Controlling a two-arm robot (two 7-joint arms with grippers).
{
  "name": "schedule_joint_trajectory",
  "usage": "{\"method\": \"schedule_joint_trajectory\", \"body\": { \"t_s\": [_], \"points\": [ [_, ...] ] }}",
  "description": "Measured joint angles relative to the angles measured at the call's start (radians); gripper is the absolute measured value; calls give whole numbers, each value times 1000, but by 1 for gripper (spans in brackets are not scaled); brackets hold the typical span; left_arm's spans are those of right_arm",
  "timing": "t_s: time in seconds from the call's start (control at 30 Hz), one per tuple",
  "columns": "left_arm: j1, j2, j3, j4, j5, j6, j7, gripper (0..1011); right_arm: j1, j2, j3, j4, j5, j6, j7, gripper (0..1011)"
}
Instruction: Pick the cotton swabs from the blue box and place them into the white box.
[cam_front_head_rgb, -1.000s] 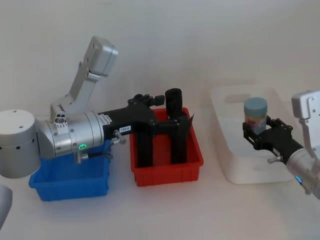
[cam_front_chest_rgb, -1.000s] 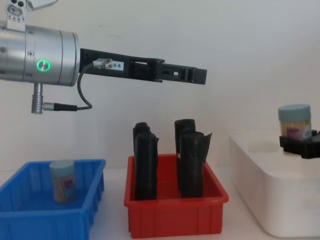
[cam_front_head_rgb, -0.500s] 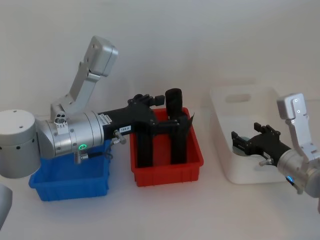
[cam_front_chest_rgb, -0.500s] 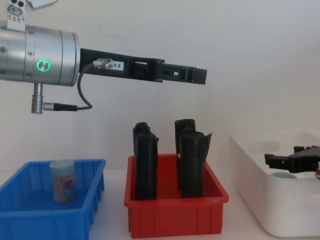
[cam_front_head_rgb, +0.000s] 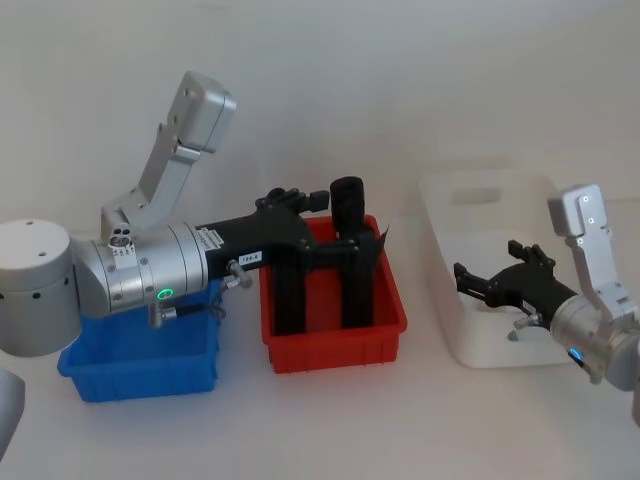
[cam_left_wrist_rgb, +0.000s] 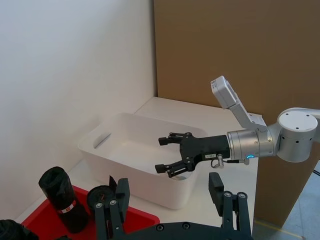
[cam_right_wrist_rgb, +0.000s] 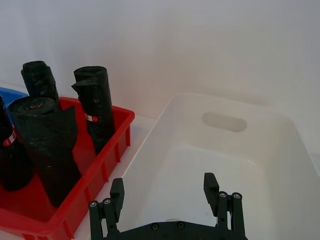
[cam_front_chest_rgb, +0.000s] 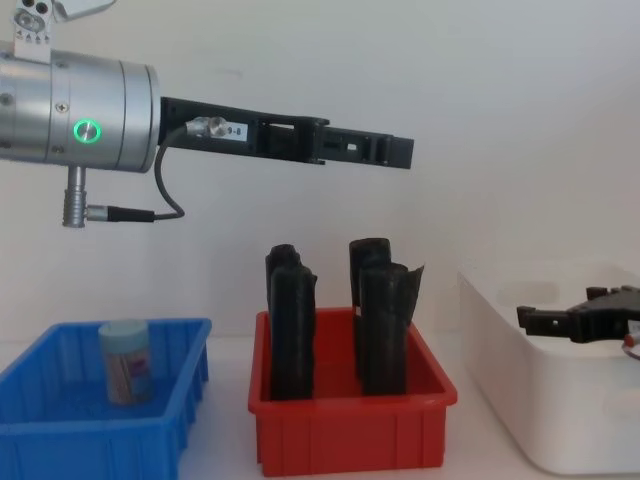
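One jar of cotton swabs (cam_front_chest_rgb: 127, 361), pale blue lid up, stands upright in the blue box (cam_front_chest_rgb: 60, 430) at the left. In the head view my left arm hides the inside of the blue box (cam_front_head_rgb: 140, 372). My right gripper (cam_front_head_rgb: 470, 284) is open low over the white box (cam_front_head_rgb: 440, 300), its jaws spread with nothing between them. It also shows in the left wrist view (cam_left_wrist_rgb: 159, 155), in its own view (cam_right_wrist_rgb: 164, 185) and in the chest view (cam_front_chest_rgb: 526, 318). My left gripper (cam_left_wrist_rgb: 168, 185) hangs open and empty high above the red box.
The red box (cam_front_head_rgb: 335, 352) sits between the blue and white boxes and holds several tall black rolls (cam_front_chest_rgb: 290, 320). A white wall stands close behind the table. Bare table lies in front of all three boxes.
A second ago my right gripper held a cotton swab jar above the white box. It lowered into the box, let the jar go, and now stands open. The left arm stayed still.
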Motion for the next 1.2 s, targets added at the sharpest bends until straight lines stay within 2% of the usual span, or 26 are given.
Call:
{"method": "schedule_joint_trajectory", "body": {
  "t_s": [0.47,0.9,1.2],
  "points": [
    [0,0,0,0,0,0,0,1000,-28,10,5,-63,1,-74,-23,1002],
    [1,0,0,0,0,-1,1,999,-41,15,8,-90,4,-92,-33,1002],
    [28,2,10,-10,12,-34,63,1000,-85,25,6,-145,19,-93,-54,1001]
  ]
}}
